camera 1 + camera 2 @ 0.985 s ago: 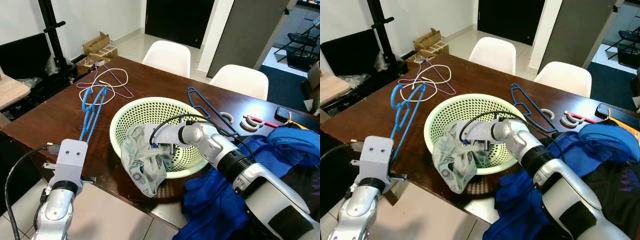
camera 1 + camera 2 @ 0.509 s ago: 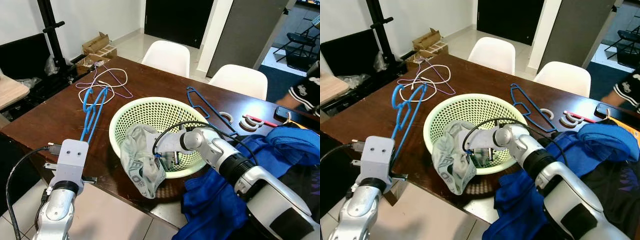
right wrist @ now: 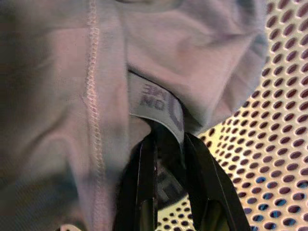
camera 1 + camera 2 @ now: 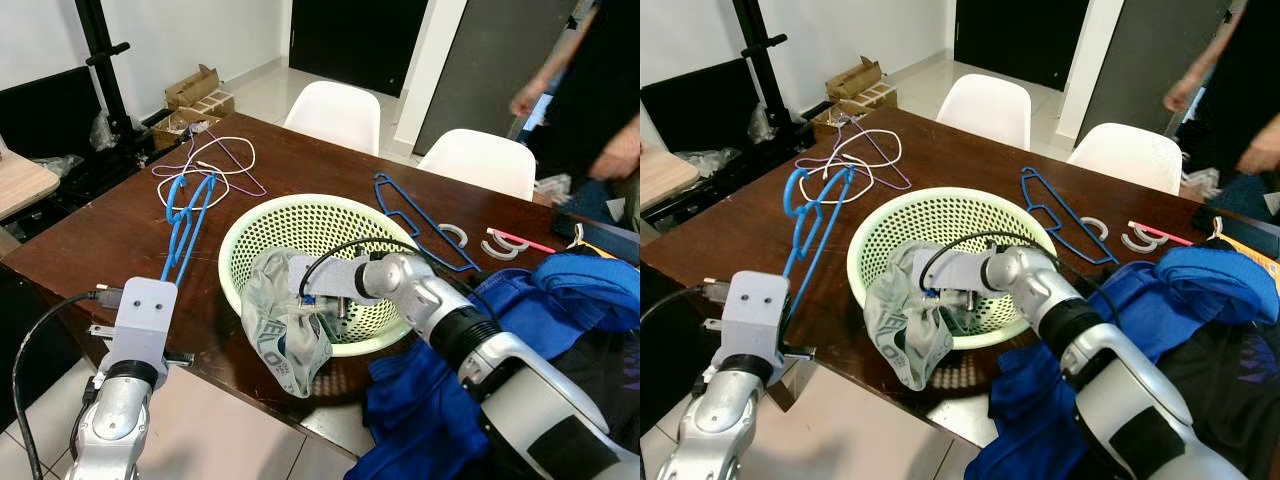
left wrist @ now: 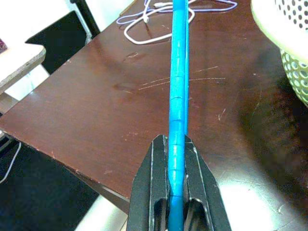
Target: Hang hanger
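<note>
A blue hanger (image 4: 185, 225) slants up over the dark table (image 4: 120, 230) on my left, and my left gripper (image 5: 175, 144) is shut on its lower bar. A pale green mesh basket (image 4: 300, 203) stands mid-table. A grey printed garment (image 4: 280, 330) spills over its near rim. My right gripper (image 3: 168, 144) is inside the basket, open at that garment's printed band. The right arm (image 4: 430, 300) reaches in from the right.
A second blue hanger (image 4: 410, 225) lies behind the basket, and white and purple wire hangers (image 4: 215, 160) lie at the far left. Blue clothes (image 4: 560, 290) are piled at the right. Two white chairs (image 4: 335, 115) stand behind the table. A person (image 4: 600, 90) stands at the back right.
A person has come into view at the back right. My right gripper shifted slightly inside the basket, still at the garment. The left arm has held still.
</note>
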{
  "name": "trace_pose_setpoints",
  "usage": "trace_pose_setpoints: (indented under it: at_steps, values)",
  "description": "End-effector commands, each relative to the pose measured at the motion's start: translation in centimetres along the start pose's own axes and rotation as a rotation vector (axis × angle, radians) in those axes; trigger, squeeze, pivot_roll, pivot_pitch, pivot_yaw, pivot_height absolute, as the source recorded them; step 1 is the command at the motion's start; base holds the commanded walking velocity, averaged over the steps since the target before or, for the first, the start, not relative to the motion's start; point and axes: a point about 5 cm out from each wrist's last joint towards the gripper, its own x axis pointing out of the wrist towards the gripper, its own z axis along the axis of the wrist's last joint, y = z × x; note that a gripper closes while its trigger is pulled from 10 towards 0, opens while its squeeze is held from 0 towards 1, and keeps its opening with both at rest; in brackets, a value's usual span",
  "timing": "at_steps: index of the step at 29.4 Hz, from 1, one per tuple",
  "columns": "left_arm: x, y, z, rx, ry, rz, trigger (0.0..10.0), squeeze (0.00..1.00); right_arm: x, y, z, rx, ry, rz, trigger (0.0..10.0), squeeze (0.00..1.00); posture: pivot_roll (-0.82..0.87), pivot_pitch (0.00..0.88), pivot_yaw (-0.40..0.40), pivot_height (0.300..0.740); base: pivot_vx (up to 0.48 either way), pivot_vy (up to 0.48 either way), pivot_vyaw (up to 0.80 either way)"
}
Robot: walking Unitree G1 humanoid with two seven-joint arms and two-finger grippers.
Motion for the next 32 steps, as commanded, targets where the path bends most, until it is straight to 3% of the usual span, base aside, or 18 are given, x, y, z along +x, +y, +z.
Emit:
trace_pose_setpoints:
  at_steps: [1,13,14,25,28,30,31,32]
  values:
    - [-0.1,-0.3,0.2,-0.01,-0.007,0.004,10.0,0.0,0.2,-0.1,0.3,-0.038,0.017,-0.003,10.0,0.0,0.17,0.046,-0.111,0.74,0.0,0.0,0.0]
    - [-0.3,-0.4,0.3,-0.015,-0.01,0.006,10.0,0.0,0.8,-0.8,1.5,-0.033,0.024,-0.059,10.0,0.0,0.17,0.055,-0.121,0.74,0.0,0.0,0.0]
    - [-0.4,-0.4,0.3,-0.016,-0.01,0.007,10.0,0.0,0.8,-1.0,1.8,-0.021,0.015,-0.081,0.0,0.0,0.17,0.056,-0.121,0.74,0.0,0.0,0.0]
    - [-0.4,-0.3,0.3,-0.019,-0.008,0.007,10.0,0.0,0.5,-2.1,1.6,0.035,0.005,-0.16,0.0,0.0,0.17,0.054,-0.116,0.74,0.0,0.0,0.0]
    - [-0.2,-0.3,0.2,-0.018,-0.007,0.007,10.0,0.0,-0.2,-3.3,1.4,0.22,-0.084,-0.221,0.0,0.0,0.17,0.044,-0.115,0.74,0.0,0.0,0.0]
    - [-0.2,-0.3,0.2,-0.018,-0.007,0.007,10.0,0.0,-0.2,-3.3,1.4,0.22,-0.084,-0.221,0.0,0.0,0.17,0.044,-0.115,0.74,0.0,0.0,0.0]
    - [-0.2,-0.3,0.2,-0.018,-0.006,0.007,10.0,0.0,-0.5,-3.8,1.5,0.279,-0.124,-0.24,0.0,0.0,0.17,0.04,-0.113,0.74,0.0,0.0,0.0]
    - [-0.2,-0.2,0.3,-0.014,-0.015,0.009,10.0,0.0,-1.8,-5.4,2.3,0.444,-0.293,-0.272,0.0,0.0,0.17,0.027,-0.109,0.74,0.0,0.0,0.0]
